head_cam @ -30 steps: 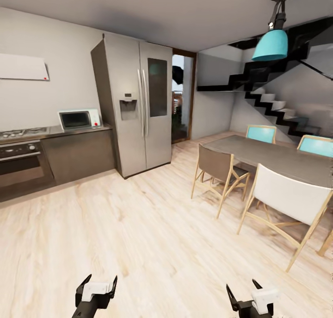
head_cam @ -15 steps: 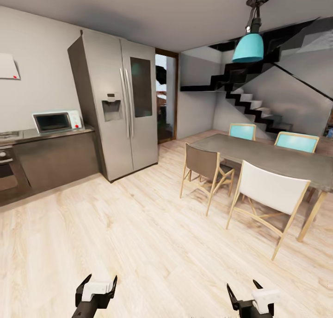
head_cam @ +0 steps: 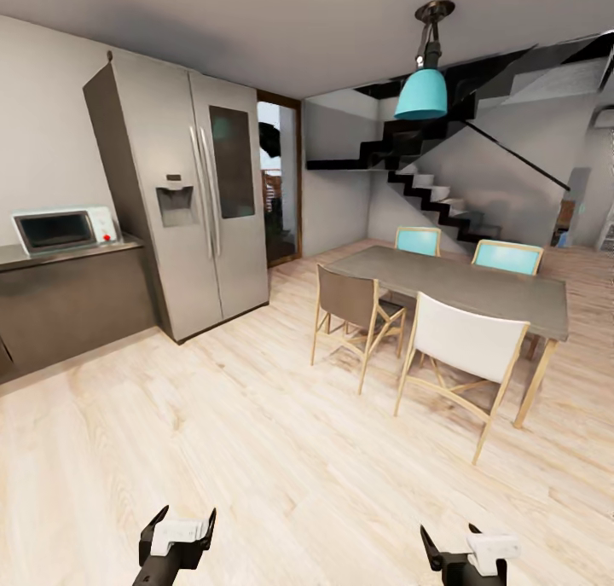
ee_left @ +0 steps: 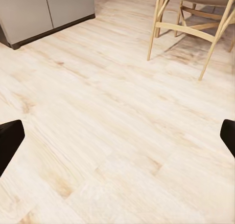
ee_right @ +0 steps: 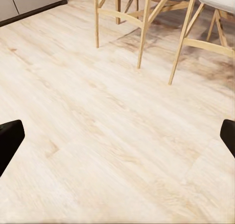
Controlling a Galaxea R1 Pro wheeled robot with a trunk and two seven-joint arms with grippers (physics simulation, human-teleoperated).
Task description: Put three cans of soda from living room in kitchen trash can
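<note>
Across the kitchen floor, both tools, left and right, hang spread and empty; transit step, next needs reaching the living-room cans.

I had the kitchen ahead of me. The fridge stood against the far wall, left of a doorway. Left of the fridge ran the base cabinets, with the microwave on their top, near the end beside the fridge. The dining table stood to the right, two chairs along its near edge and two more behind its far edge. A lamp hung above the table, and the staircase rose behind it. My left gripper and right gripper hung over bare floor in front.
</note>
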